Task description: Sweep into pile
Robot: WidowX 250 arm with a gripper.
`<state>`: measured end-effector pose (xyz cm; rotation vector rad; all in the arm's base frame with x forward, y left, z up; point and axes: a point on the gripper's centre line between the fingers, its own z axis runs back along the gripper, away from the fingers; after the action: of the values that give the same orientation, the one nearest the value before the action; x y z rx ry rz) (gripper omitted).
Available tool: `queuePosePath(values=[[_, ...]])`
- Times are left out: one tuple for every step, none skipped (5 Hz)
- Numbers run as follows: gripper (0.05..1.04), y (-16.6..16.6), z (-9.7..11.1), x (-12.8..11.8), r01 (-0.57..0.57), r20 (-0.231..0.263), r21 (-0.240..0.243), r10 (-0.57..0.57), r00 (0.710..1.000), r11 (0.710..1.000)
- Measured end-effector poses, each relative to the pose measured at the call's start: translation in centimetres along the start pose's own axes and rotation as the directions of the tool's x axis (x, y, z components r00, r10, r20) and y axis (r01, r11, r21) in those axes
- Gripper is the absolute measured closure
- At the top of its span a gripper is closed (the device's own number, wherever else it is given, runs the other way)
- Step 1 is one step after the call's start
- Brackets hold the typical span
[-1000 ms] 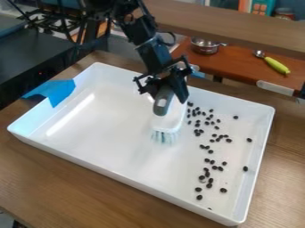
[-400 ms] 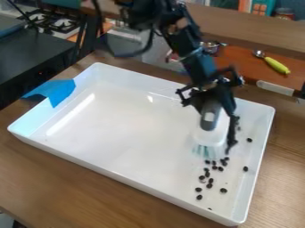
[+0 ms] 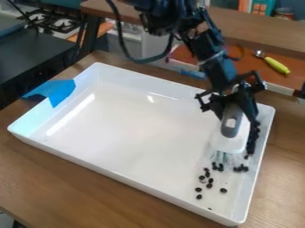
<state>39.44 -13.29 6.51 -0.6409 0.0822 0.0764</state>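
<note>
Black gripper on my arm, over right part of white tray, fingers closed on grey handle of white brush. Bristles point down, toward near side. Dark beans: some right by bristles, others scattered toward near right corner. I see blue sheet over tray's left wall, yellow-green-handled utensil at far right.
</note>
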Motion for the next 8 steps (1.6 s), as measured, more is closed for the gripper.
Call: queuePosePath(values=[[0.59,-0.2,0.1,-0.8,0.012,-0.019,-0.013,-0.012,1.0,1.0],[0.59,-0.1,1.3,-1.7,0.006,-0.046,-0.053,-0.008,0.999,0.999],[0.59,0.2,4.7,-2.3,-0.014,-0.024,-0.09,0.012,1.0,0.996],[0.59,0.4,7.3,-3.0,-0.006,-0.012,-0.116,0.005,1.0,0.993],[0.59,1.9,8.2,-3.7,-0.012,-0.025,-0.118,0.01,1.0,0.993],[0.59,5.0,8.6,-4.6,-0.003,-0.03,-0.055,0.001,1.0,0.998],[0.59,7.7,7.9,-5.6,0.024,-0.054,0.001,-0.024,0.998,1.0],[0.59,9.1,7.1,-6.5,0.051,-0.072,0.034,-0.048,0.996,0.998]])
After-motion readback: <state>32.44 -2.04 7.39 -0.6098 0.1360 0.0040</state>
